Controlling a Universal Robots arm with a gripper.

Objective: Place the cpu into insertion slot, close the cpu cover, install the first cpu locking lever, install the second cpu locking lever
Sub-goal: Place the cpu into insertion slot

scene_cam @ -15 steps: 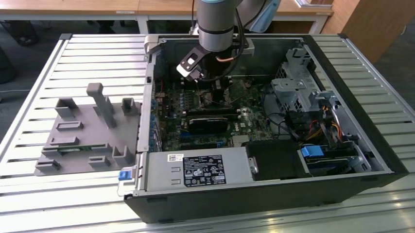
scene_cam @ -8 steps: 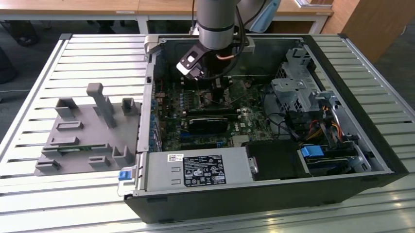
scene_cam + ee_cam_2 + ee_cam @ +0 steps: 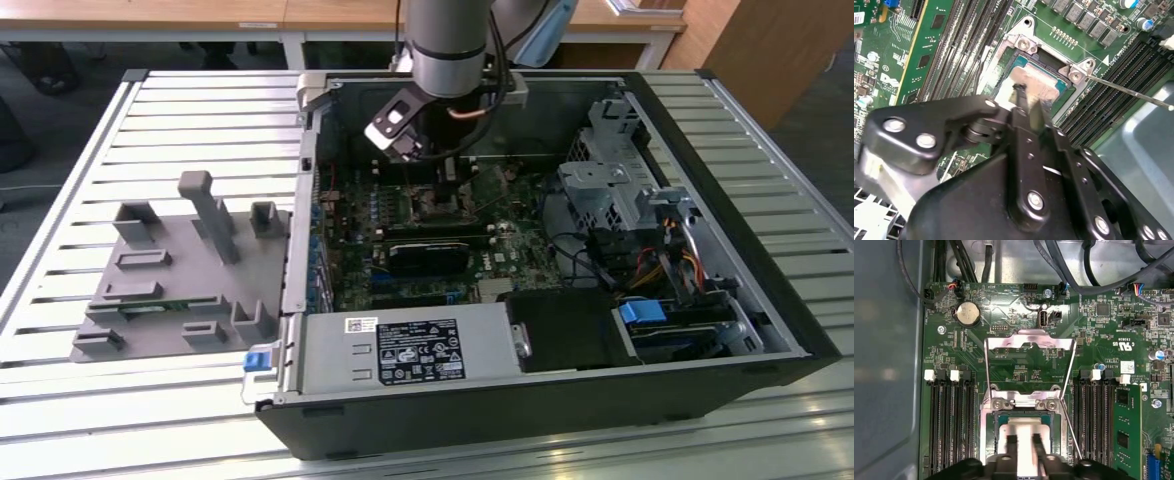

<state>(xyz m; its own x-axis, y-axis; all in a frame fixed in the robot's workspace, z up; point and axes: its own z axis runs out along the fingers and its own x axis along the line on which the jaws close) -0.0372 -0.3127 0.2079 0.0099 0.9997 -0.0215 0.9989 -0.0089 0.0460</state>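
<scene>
1. Silvery-grey cpu (image 3: 1026,429) lay flat in the insertion slot (image 3: 987,432), directly under the gripper (image 3: 1024,439).
2. Gripper fingers (image 3: 1011,442) stood a narrow gap apart, clamping nothing that could be seen.
3. Cpu cover (image 3: 1029,335) stood swung open just beyond the tips, with a wire locking lever (image 3: 1072,435) angled free beside them.
4. Judgement: seating goes well if the chip lies level inside the socket frame and no sideways force is applied.
5. The first wrist view gave the raised cover. The second wrist view gave one fingertip (image 3: 1019,91) at the chip face. The exterior view gave the computer case (image 3: 747,300).
</scene>
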